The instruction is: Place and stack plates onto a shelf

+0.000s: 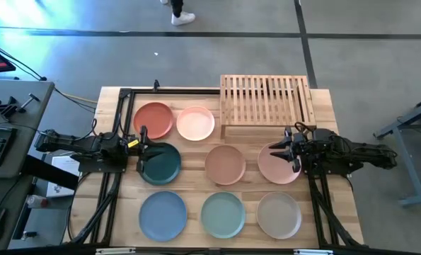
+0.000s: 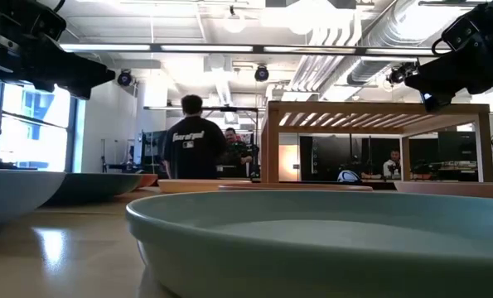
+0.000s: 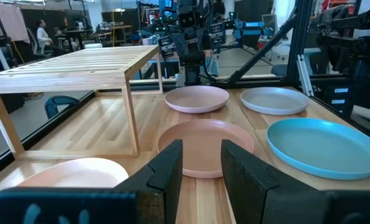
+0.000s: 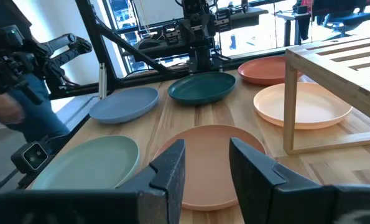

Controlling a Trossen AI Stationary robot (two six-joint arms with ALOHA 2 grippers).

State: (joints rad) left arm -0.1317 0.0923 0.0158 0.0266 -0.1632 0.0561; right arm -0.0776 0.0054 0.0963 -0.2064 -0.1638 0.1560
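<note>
We see the left gripper with fingers parted, holding nothing, hovering at the dark teal round plate's edge. The right gripper, likewise parted and empty, hangs over the salmon round plate. The pale slatted wooden shelf (bare on top) stands just beyond that salmon plate; the tan round plate lies between the teal and salmon plates.

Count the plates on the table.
8, none on the shelf: rust red, pale pink, dark teal, tan, salmon, light blue, mint, beige.
</note>
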